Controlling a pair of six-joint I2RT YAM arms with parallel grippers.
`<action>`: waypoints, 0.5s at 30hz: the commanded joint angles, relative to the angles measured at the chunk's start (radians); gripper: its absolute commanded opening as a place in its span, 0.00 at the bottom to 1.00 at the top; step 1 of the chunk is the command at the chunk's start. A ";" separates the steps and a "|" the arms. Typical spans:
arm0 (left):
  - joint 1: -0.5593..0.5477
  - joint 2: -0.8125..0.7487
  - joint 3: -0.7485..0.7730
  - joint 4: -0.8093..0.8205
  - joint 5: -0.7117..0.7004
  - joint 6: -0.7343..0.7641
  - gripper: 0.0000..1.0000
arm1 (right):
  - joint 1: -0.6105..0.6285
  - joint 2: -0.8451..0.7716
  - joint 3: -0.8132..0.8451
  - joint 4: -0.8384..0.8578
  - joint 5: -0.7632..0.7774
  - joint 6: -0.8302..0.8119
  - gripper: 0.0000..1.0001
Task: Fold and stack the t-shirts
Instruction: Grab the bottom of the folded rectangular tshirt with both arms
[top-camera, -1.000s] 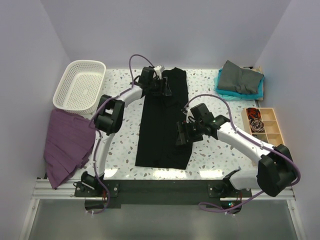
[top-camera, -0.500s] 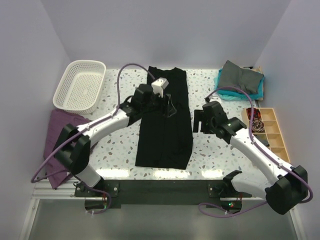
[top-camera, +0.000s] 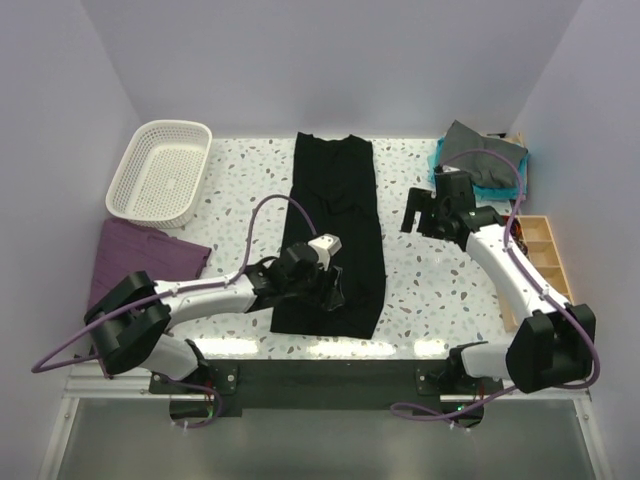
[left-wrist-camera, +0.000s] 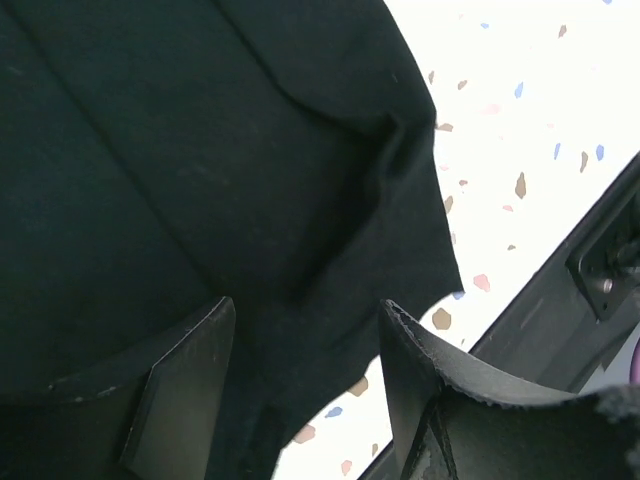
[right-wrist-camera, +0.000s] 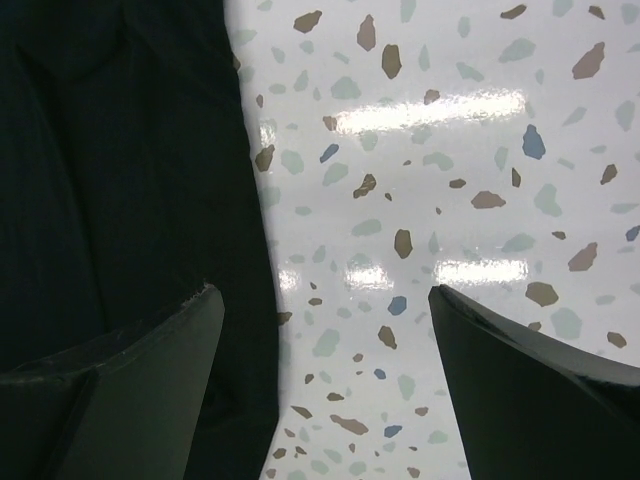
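Observation:
The black t-shirt (top-camera: 335, 215) lies folded into a long narrow strip down the middle of the table. My left gripper (top-camera: 332, 292) is open over its near end; the left wrist view shows black cloth (left-wrist-camera: 200, 150) and its near corner between the spread fingers. My right gripper (top-camera: 418, 212) is open and empty, above bare table beside the shirt's right edge (right-wrist-camera: 120, 200). A folded dark grey t-shirt (top-camera: 483, 155) lies on a teal one (top-camera: 455, 187) at the back right.
A white lattice basket (top-camera: 160, 170) stands at the back left. A purple cloth (top-camera: 135, 265) lies at the left edge. A wooden compartment tray (top-camera: 535, 255) sits at the right edge. The table's dark front rail (left-wrist-camera: 590, 260) is close to my left gripper.
My left gripper has travelled from the shirt's far end down to its near end. My right gripper has moved off the shirt, back and to the right, over bare table.

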 joint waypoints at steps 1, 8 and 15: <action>-0.070 -0.004 -0.022 0.055 -0.073 -0.020 0.64 | -0.015 0.028 0.030 0.053 -0.088 -0.020 0.89; -0.121 0.050 -0.023 0.095 -0.082 -0.016 0.63 | -0.021 0.061 -0.016 0.079 -0.124 -0.022 0.89; -0.136 0.131 0.009 0.126 -0.087 -0.007 0.63 | -0.025 0.065 -0.048 0.091 -0.137 -0.027 0.89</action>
